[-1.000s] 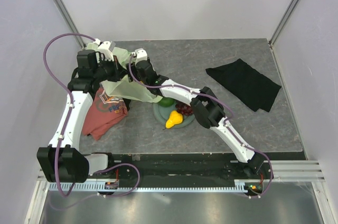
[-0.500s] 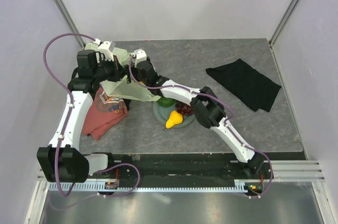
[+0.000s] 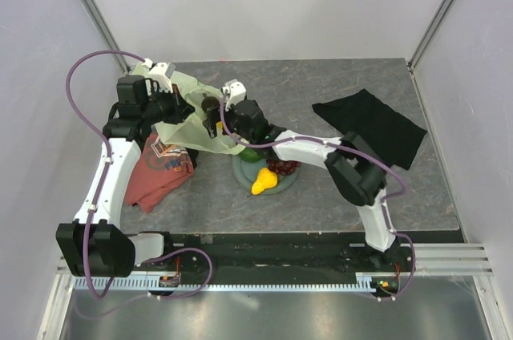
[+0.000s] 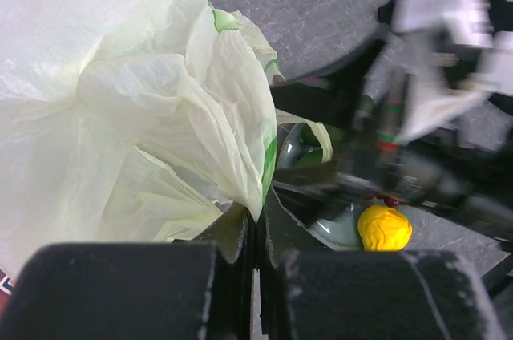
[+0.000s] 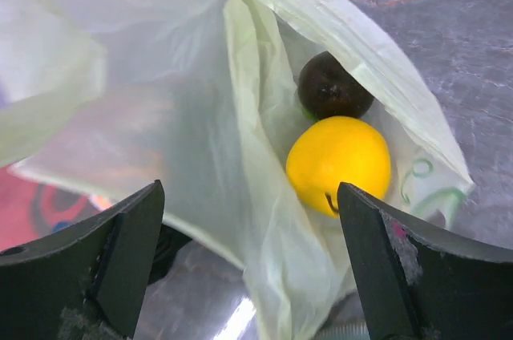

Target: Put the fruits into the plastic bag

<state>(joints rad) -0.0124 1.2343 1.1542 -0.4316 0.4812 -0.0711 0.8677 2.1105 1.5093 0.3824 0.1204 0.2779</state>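
The pale green plastic bag (image 3: 196, 138) hangs open at the back left. My left gripper (image 3: 175, 107) is shut on its edge (image 4: 260, 196). My right gripper (image 3: 210, 118) is open and empty at the bag's mouth (image 5: 250, 196). Inside the bag lie the yellow-orange round fruit (image 5: 338, 162) and the dark plum (image 5: 333, 87). On the grey-green plate (image 3: 242, 173) sit the yellow pear (image 3: 263, 182), the dark red grape bunch (image 3: 280, 166) and the dark green oval fruit (image 3: 251, 155). The pear (image 4: 385, 228) also shows in the left wrist view.
A red printed T-shirt (image 3: 160, 167) lies under and in front of the bag, beside the left arm. A black cloth (image 3: 369, 127) lies at the right. The right arm stretches over the plate.
My right gripper has drawn back out of the bag toward the right, and its elbow has swung right. The left gripper still holds the bag in place.
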